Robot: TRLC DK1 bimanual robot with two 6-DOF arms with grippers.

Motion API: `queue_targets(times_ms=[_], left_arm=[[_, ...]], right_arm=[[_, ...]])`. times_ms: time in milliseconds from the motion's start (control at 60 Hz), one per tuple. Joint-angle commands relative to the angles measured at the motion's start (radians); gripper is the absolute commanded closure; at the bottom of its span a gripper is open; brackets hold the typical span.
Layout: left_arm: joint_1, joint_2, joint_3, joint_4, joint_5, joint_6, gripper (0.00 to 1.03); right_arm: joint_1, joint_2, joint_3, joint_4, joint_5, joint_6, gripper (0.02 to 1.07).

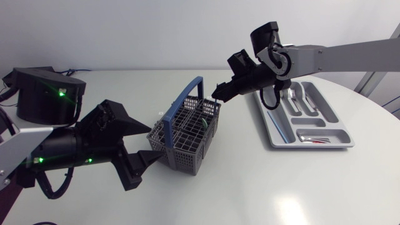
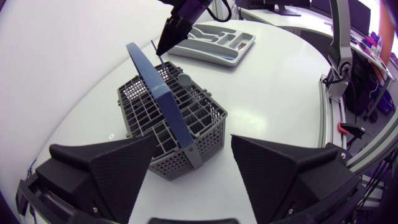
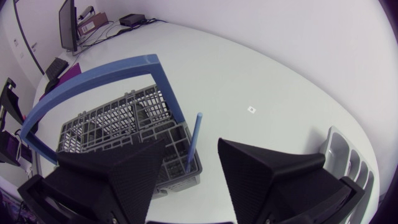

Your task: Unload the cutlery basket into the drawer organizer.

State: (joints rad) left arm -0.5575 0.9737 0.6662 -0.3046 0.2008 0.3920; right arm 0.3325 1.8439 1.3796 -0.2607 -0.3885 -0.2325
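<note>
Basket (image 1: 184, 140) is sitting mid-table with its blue carry handle (image 2: 158, 93) up. The organizer (image 1: 278, 128) is off on the right arm's side. Right gripper (image 3: 191, 152) hangs over the basket corner nearest the organizer with its fingers spread, and a thin blue utensil handle (image 3: 194, 134) stands up between them. Doesn't look pinched yet. Left gripper (image 2: 194, 140) is wide open too, right at the basket's opposite corner. My take: drop a bit lower, centre that stick, squeeze firmly, then pull straight up so it doesn't snag the grid or the carry handle.
</note>
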Motion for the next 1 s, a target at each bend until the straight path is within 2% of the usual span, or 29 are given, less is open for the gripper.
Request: queue_targets(times_ms=[0,83,167,217,383,500,983], left_arm=[[0.007,-0.012,-0.025,0.010,-0.008,-0.016,0.20],[0.005,-0.013,-0.025,0.010,-0.006,-0.016,0.20],[0.004,-0.015,-0.025,0.010,-0.006,-0.018,0.20],[0.004,-0.018,-0.024,0.009,-0.006,-0.018,0.20],[0.004,-0.026,-0.019,-0.002,-0.008,-0.018,0.20],[0.004,-0.032,-0.016,-0.008,-0.008,-0.018,0.20],[0.005,-0.035,-0.014,-0.011,-0.008,-0.016,0.20]], right_arm=[[0.010,0.021,-0.019,0.014,0.011,0.001,0.65],[0.011,0.025,-0.025,0.029,0.014,0.001,0.71],[0.016,0.031,-0.025,0.041,0.023,0.005,0.72],[0.017,0.034,-0.025,0.049,0.030,0.005,0.80],[0.023,0.051,-0.020,0.055,0.037,0.007,0.89],[0.028,0.054,-0.017,0.057,0.048,0.005,1.02],[0.031,-0.166,-0.103,0.057,0.036,0.033,1.02]])
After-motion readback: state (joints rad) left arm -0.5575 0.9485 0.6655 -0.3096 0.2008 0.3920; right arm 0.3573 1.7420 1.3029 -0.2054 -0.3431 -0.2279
